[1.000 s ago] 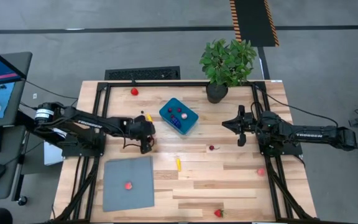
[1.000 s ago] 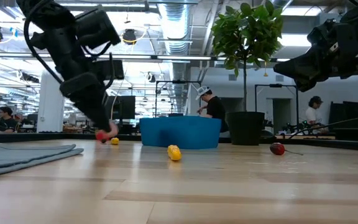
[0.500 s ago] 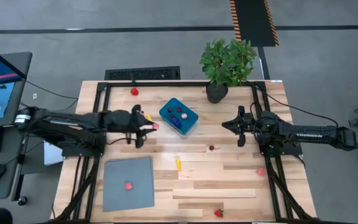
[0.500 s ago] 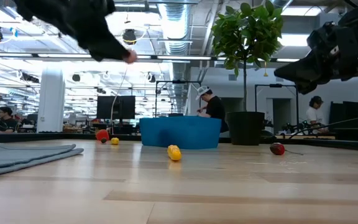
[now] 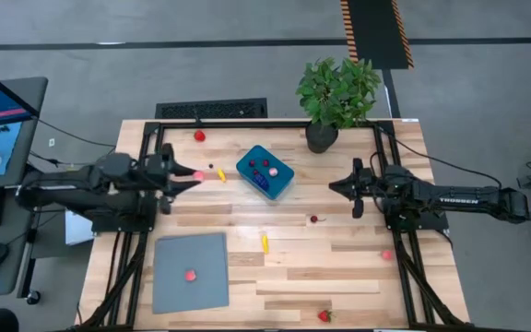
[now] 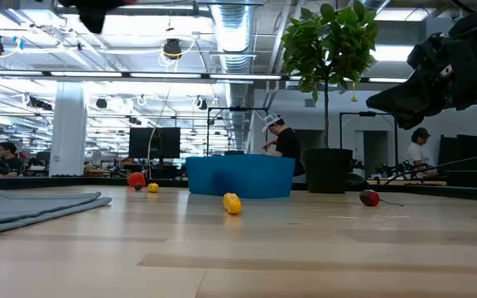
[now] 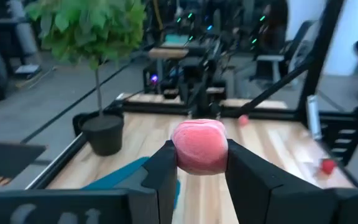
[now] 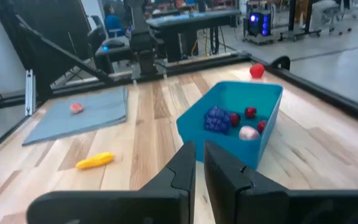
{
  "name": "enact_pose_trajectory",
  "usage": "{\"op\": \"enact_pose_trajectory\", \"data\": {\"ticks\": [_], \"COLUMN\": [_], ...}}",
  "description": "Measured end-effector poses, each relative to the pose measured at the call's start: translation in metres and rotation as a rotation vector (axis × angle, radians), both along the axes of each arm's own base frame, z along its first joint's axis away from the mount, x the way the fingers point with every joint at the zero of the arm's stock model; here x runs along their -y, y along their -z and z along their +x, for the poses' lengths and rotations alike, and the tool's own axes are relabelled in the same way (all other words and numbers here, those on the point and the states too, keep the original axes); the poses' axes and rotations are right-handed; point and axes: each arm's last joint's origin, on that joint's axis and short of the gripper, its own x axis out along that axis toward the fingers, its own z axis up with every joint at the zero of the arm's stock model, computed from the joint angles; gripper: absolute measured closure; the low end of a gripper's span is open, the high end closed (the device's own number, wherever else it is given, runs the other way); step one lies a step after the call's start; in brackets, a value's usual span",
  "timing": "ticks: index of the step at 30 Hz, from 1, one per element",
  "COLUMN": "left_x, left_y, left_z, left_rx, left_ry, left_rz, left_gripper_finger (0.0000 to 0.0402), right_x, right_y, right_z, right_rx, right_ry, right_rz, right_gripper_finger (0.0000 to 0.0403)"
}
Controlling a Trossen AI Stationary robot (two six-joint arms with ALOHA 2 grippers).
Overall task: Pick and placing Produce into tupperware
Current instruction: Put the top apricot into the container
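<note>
Legibly, "TROSSEN" on right arm, left pincer gripping pink produce

You've got open wood between the left gripper and the tupperware, only a tiny yellow piece and a dark speck sitting in that lane. The potted plant crowds the container's far right corner, its leaves hanging over the table edge. The right gripper is parked just past the container's other side, so you're boxed in there.
</note>
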Motion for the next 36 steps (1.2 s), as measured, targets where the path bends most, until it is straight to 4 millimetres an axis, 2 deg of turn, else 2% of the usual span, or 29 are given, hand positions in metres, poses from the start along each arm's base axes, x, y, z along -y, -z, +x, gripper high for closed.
{"op": "enact_pose_trajectory", "data": {"ticks": [5, 11, 16, 19, 25, 33, 36], "left_x": [0.003, 0.005, 0.005, 0.003, 0.000, -0.005, -0.007], "left_y": [-0.005, -0.014, -0.013, -0.013, -0.015, -0.014, -0.012], "left_z": [-0.020, -0.022, -0.017, -0.014, -0.001, 0.023, 0.032], "left_rx": [0.064, 0.158, 0.133, 0.121, 0.069, -0.122, -0.213], "left_ry": [0.088, 0.166, 0.156, 0.101, 0.006, -0.163, -0.212], "left_rz": [0.029, 0.136, 0.410, 0.544, 0.923, 1.397, 1.517], "left_gripper_finger": [0.0295, 0.0294, 0.0294, 0.0294, 0.0294, 0.0294, 0.0294], "right_x": [0.000, 0.000, 0.000, 0.000, 0.000, 0.000, 0.000], "right_y": [0.003, 0.002, 0.002, 0.002, 0.002, 0.002, 0.002], "right_z": [0.000, 0.000, 0.000, 0.000, 0.000, 0.000, 0.000], "right_rx": [-0.027, -0.025, -0.021, -0.020, -0.020, -0.025, -0.027], "right_ry": [0.000, 0.000, 0.001, 0.003, 0.003, -0.001, -0.003], "right_rz": [0.007, 0.006, 0.015, 0.023, 0.023, -0.007, -0.020], "right_gripper_finger": [0.0348, 0.0348, 0.0348, 0.0348, 0.0348, 0.0348, 0.0348]}}
